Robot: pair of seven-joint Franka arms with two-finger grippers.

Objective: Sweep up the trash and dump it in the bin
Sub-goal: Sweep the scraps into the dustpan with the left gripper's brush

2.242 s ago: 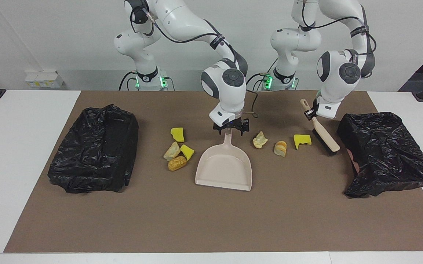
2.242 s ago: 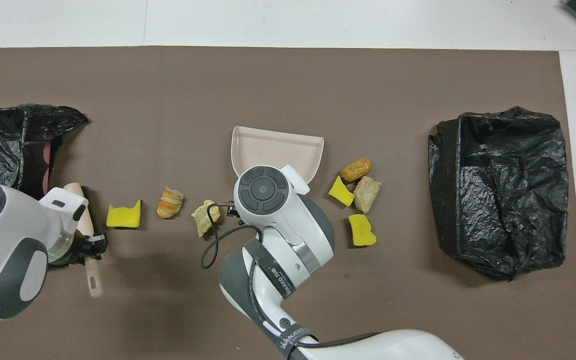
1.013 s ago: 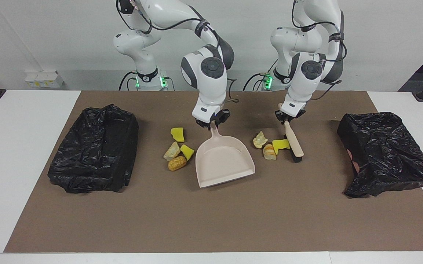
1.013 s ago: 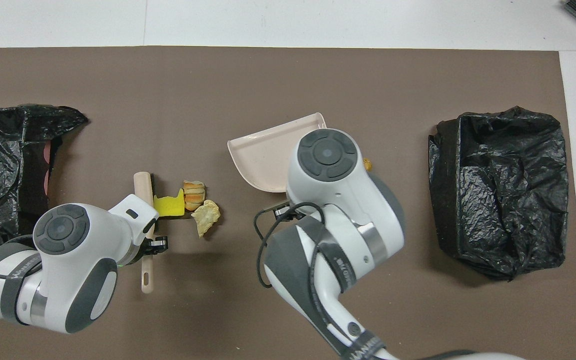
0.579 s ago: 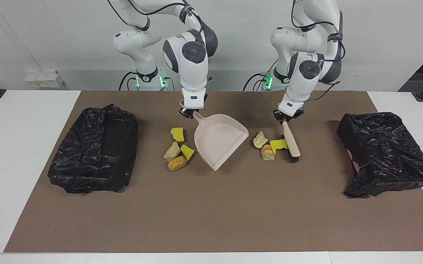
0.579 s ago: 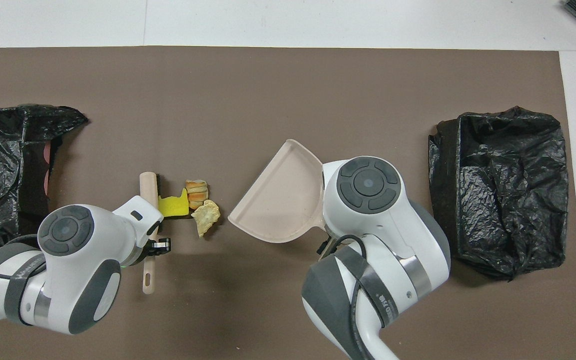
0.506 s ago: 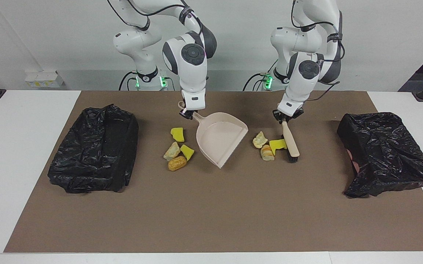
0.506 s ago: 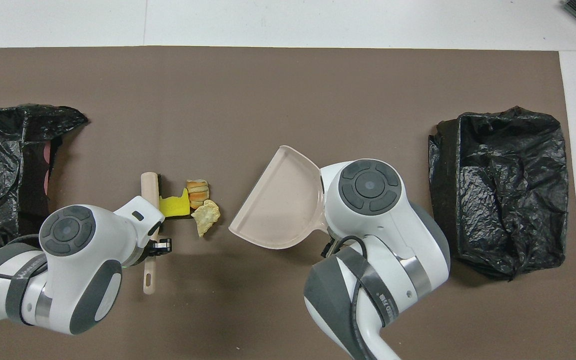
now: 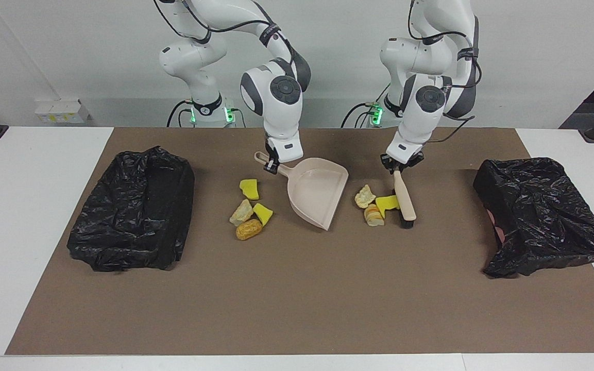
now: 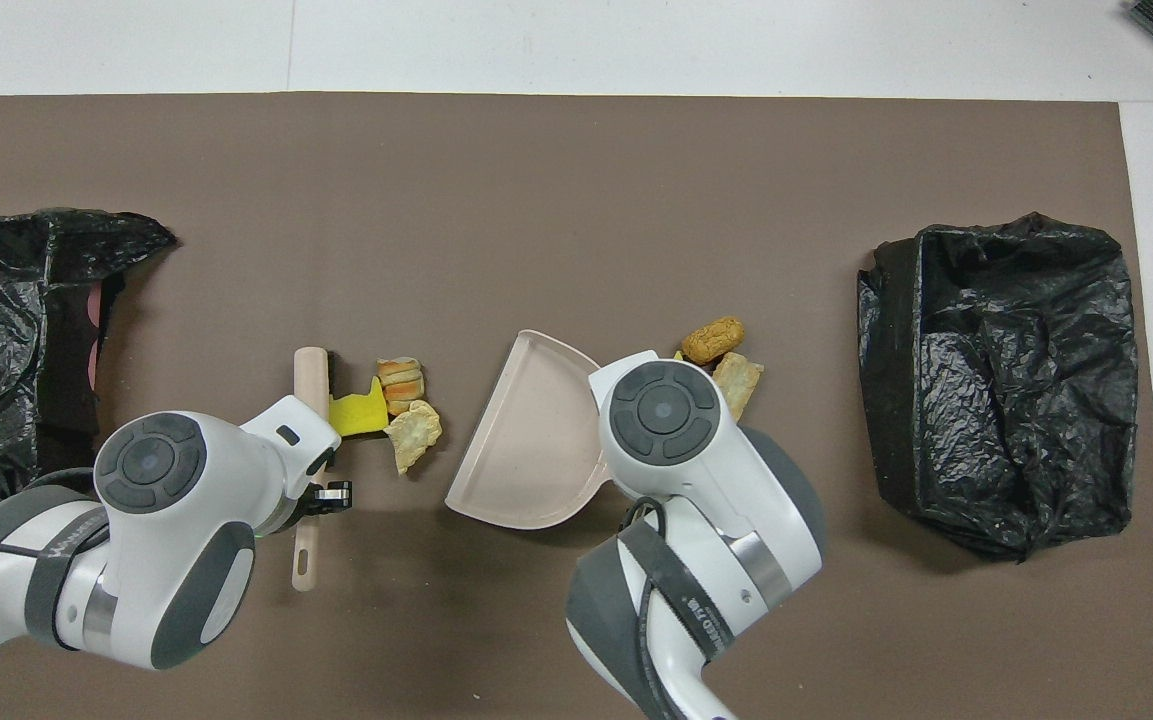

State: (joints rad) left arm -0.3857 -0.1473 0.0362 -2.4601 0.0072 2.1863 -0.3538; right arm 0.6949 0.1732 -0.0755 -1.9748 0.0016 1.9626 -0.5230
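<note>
My right gripper [image 9: 272,165] is shut on the handle of the beige dustpan [image 9: 317,193], which is tipped so that its mouth faces the left arm's end of the table. My left gripper [image 9: 395,166] is shut on the handle of the brush [image 9: 404,198], whose black bristles rest on the mat. Against the brush lie three pieces of trash: a yellow sponge wedge [image 9: 388,203], a bread-like chunk [image 9: 373,215] and a beige lump [image 9: 365,196]. Several more scraps [image 9: 249,214] lie beside the dustpan toward the right arm's end. From overhead, the right wrist hides its gripper above the dustpan [image 10: 531,450].
Two bins lined with black bags stand on the brown mat, one bin [image 9: 132,208] at the right arm's end and the other bin [image 9: 539,216] at the left arm's end. Bare mat stretches farther from the robots than the trash.
My right gripper has lifted and swung the dustpan so its mouth turned toward the brush. My left gripper has pushed the brush and two scraps toward the dustpan.
</note>
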